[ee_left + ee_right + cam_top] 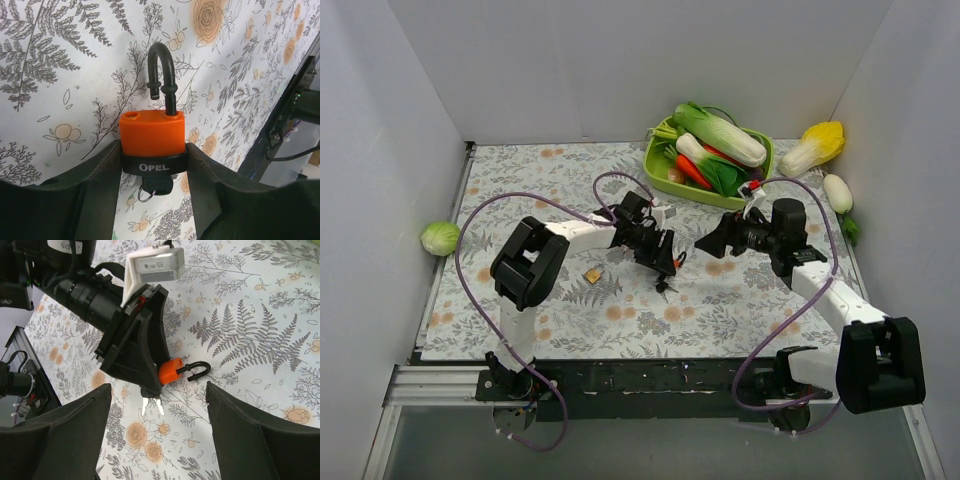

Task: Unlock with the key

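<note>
My left gripper (152, 150) is shut on an orange padlock (151, 132) with a black base marked OPEL. Its black shackle (161, 70) stands raised, with one end out of its hole. The key (157, 186), with a black head and a ring, sits in the bottom of the lock. In the right wrist view the padlock (169, 371) shows in the left gripper just above the cloth, with two spare silver key blades (151, 406) hanging below. My right gripper (158, 390) is open and empty, a short way from the lock. In the top view the grippers face each other, left (665, 262), right (712, 243).
A green tray (660, 170) of toy vegetables stands at the back right. A yellow-green cabbage (813, 147) and a white radish (837, 192) lie by the right wall. A green cabbage (439, 237) lies at the left edge. A small tan object (592, 273) lies under the left arm.
</note>
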Controlling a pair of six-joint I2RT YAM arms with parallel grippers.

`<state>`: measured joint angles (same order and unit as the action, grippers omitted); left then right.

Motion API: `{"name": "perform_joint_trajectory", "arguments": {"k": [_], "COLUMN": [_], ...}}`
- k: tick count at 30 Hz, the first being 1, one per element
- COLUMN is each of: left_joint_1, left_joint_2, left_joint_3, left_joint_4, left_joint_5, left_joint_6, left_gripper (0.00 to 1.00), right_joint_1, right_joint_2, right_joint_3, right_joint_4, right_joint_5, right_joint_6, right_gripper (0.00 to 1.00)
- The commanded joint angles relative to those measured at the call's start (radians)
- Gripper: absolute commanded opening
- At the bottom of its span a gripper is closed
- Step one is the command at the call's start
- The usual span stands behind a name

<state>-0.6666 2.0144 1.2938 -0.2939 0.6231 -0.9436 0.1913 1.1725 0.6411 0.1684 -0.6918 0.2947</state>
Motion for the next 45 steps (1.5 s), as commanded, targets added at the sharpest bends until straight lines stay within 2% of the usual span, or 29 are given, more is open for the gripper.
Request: {"name": "perform_joint_trajectory", "arguments": {"k": [1,11,16,25,29,31,33,35,36,39,42,45], "left_joint_1": [0.027,0.042,0.042,0.047,0.056,0.059,0.065,0.065,0.065,0.065,0.059,0.044], "left_joint_2": [-0.049,-0.123,-0.146,-0.169,-0.175,-0.178,-0.183,-0.183,-0.18,-0.164,-0.146,-0.132], "left_joint_3": [-0.011,-0.076,-0.083,-0.096,-0.103,-0.111,-0.116,-0.111,-0.107,-0.093,-0.076,-0.054], "left_joint_4": [-0.004,0.064,0.071,0.093,0.113,0.127,0.147,0.153,0.153,0.156,0.151,0.141], "left_joint_5": [0.157,0.305,0.351,0.363,0.33,0.302,0.244,0.198,0.158,0.097,0.034,-0.074], "left_joint_6": [0.068,0.094,0.106,0.103,0.094,0.08,0.071,0.068,0.066,0.06,0.058,0.066], "left_gripper": [0.0,0.0,0.0,0.0,0.0,0.0,0.0,0.0,0.0,0.0,0.0,0.0], "right_joint_1": [-0.006,-0.004,0.002,0.039,0.045,0.046,0.045,0.046,0.046,0.045,0.045,0.046], "right_joint_2": [0.085,0.321,0.369,0.427,0.453,0.455,0.455,0.458,0.46,0.481,0.53,0.576], "right_joint_3": [0.012,0.022,0.023,0.029,0.035,0.034,0.035,0.04,0.042,0.064,0.103,0.135], "right_joint_4": [0.123,0.276,0.342,0.353,0.356,0.367,0.364,0.353,0.352,0.341,0.322,0.313], "right_joint_5": [-0.058,-0.189,-0.236,-0.324,-0.37,-0.39,-0.393,-0.387,-0.381,-0.351,-0.324,-0.293], "right_joint_6": [-0.064,-0.075,-0.037,-0.051,-0.026,-0.012,0.0,0.004,0.009,0.015,0.017,0.015], "right_gripper": [0.82,0.81,0.8,0.76,0.63,0.53,0.42,0.37,0.3,0.2,0.14,0.14]}}
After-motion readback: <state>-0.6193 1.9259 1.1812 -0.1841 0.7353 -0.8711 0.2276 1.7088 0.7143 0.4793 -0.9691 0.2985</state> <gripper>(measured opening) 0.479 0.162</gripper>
